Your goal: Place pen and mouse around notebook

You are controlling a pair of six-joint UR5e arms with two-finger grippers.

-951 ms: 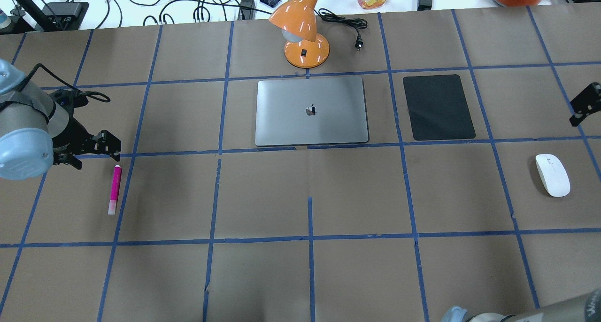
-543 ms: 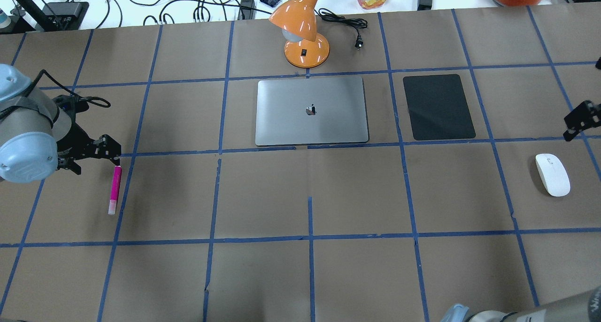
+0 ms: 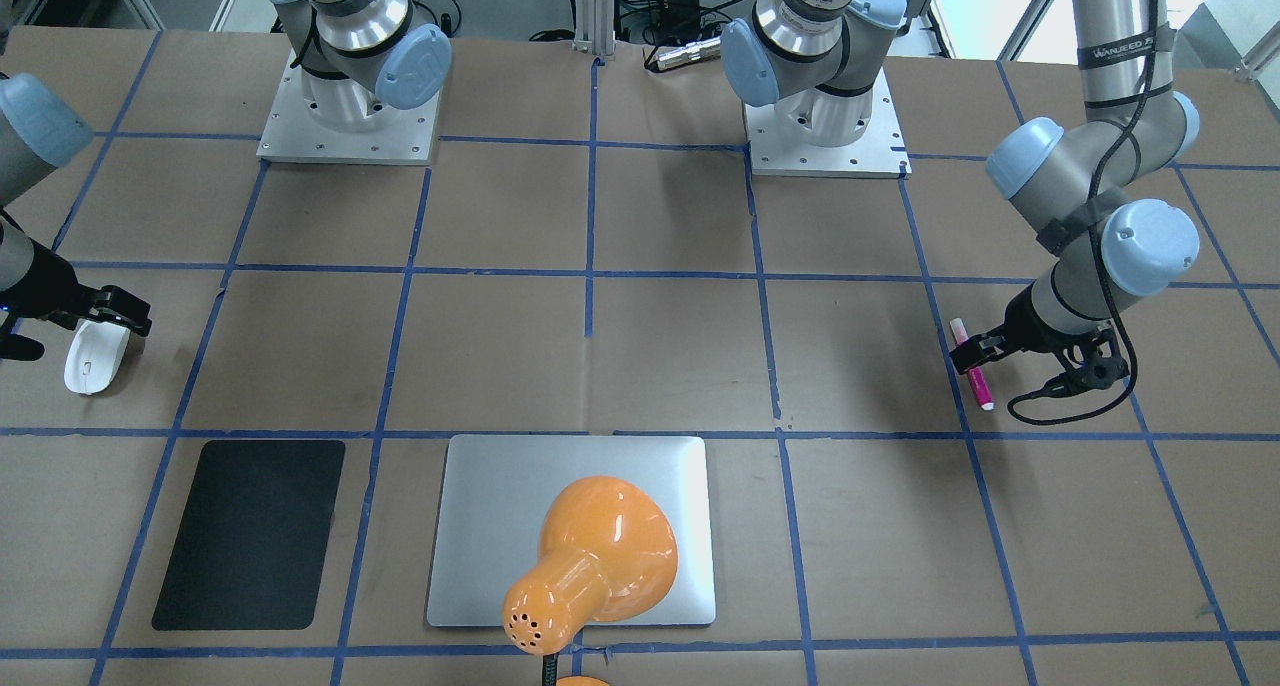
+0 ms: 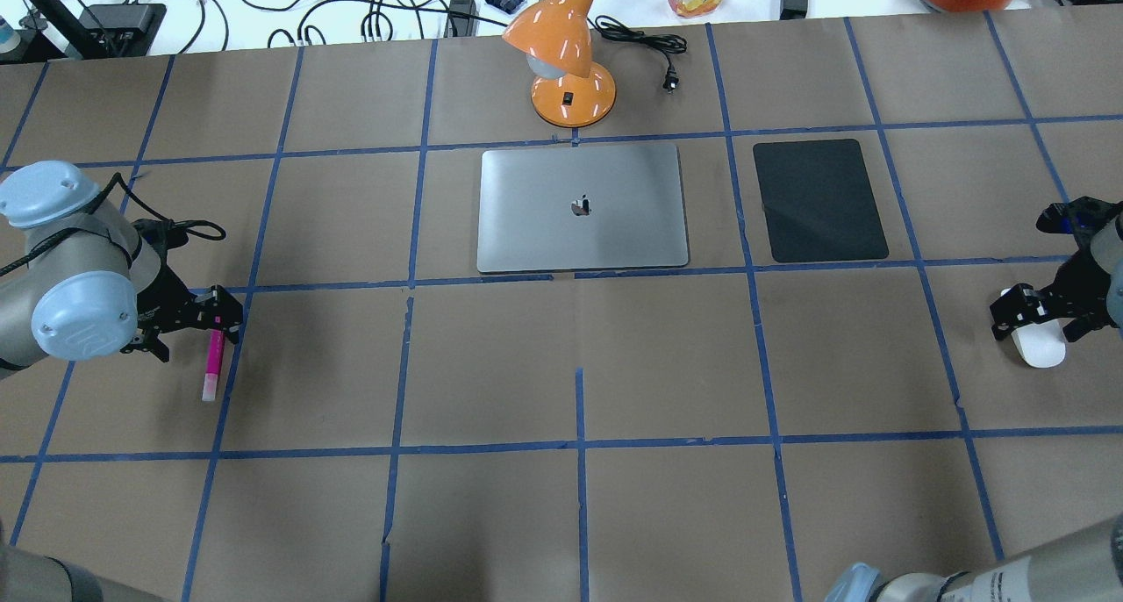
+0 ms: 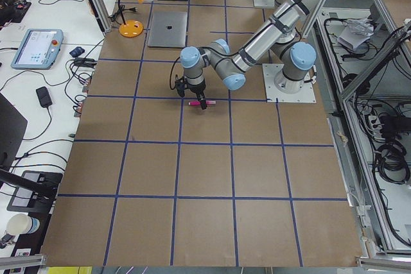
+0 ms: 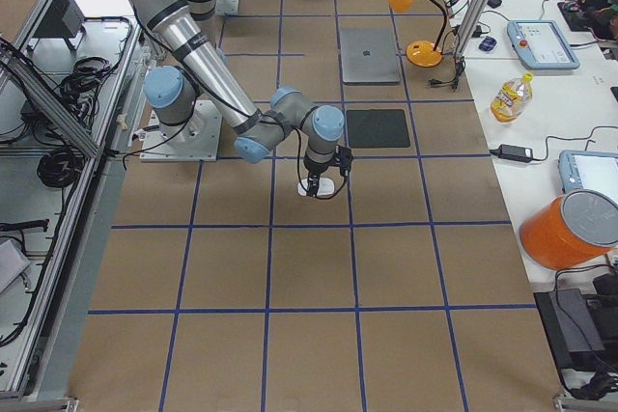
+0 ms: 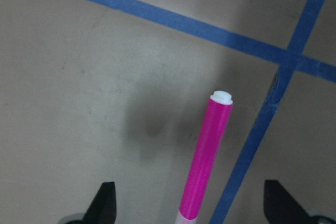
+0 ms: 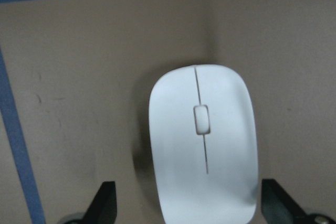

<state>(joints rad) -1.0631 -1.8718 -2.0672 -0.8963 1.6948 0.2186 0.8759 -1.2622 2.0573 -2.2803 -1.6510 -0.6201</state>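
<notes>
Brown paper gridded with blue tape [image 4: 579, 409] covered the desk [image 4: 491, 523]. Nearest the robot, at the desk's left edge, the pen [image 4: 211, 365] lay flat just beside a tape line, its length running near to far and its pale end toward the robot. The left tool [image 7: 190, 203] hung low over it, released, with one finger on each side of the shaft and neither touching. It stood across the pen, probably so that closing would pinch the narrow width rather than the ends. At the right edge the mouse [image 4: 1040, 349] rested flat on the paper. The right tool [image 8: 189, 203] hovered over it likewise, spread wide and gripping nothing, its fingers bracketing the mouse's long sides. Each arm seemed set on the thing at its own side, which would spare either a reach across the desk.

Both things were well apart from the notebook [image 4: 582, 207], which lay shut and flat farther back at the desk's middle, so neither placement looked begun. Just beside it on the right, between notebook and mouse, lay a black pad [image 4: 820, 200]. An orange lamp [image 4: 570, 67] stood near the notebook's far edge, so the left and near sides looked the likelier spots. Beyond the desk's far edge ran cables [image 4: 386, 14].
</notes>
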